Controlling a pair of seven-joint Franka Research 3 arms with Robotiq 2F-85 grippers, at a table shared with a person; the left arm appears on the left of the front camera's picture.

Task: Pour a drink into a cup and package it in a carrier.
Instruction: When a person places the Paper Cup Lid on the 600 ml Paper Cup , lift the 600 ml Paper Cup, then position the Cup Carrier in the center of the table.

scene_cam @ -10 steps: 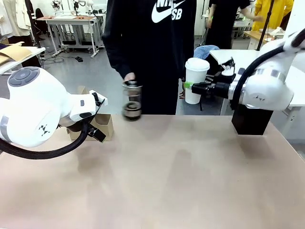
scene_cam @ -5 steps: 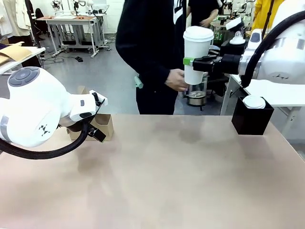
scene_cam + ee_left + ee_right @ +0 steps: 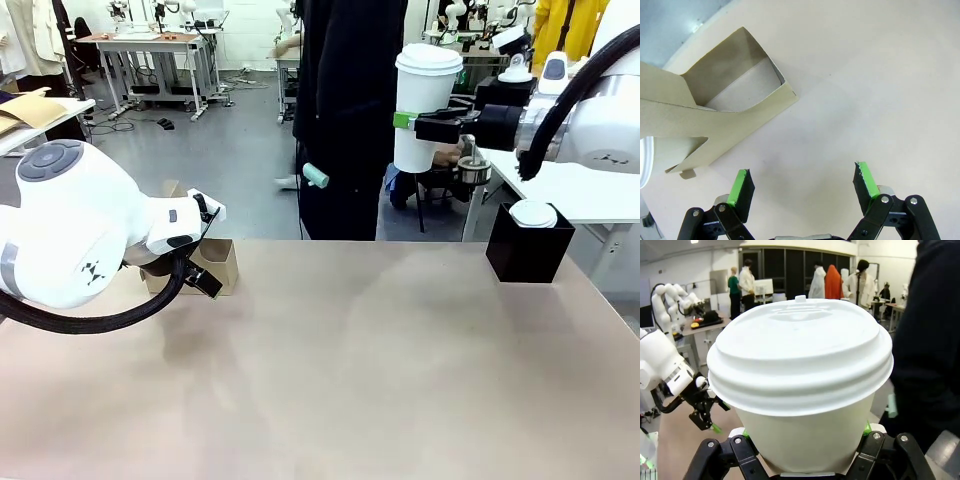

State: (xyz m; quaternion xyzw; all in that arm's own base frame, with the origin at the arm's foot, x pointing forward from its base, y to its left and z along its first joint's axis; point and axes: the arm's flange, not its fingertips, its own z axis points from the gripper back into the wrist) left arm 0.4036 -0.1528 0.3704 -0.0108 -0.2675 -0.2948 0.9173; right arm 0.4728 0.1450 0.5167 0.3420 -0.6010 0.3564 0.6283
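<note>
My right claw [image 3: 415, 125] grips the lidded cup [image 3: 424, 90] upright, high over the bench's [image 3: 350, 360] far right. The carrier [image 3: 218, 262] sits well left, beside my open left claw [image 3: 802, 172].

The carrier [image 3: 222, 262] sits left on the table [image 3: 350, 380], the cup [image 3: 425, 105] aloft far right.

The carrier [image 3: 224, 262] sits half hidden behind the left arm [image 3: 70, 228].

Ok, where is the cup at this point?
Front view, upper right: the cup is held in the air by the right tool, up and left of the black box, beside the person.
</note>
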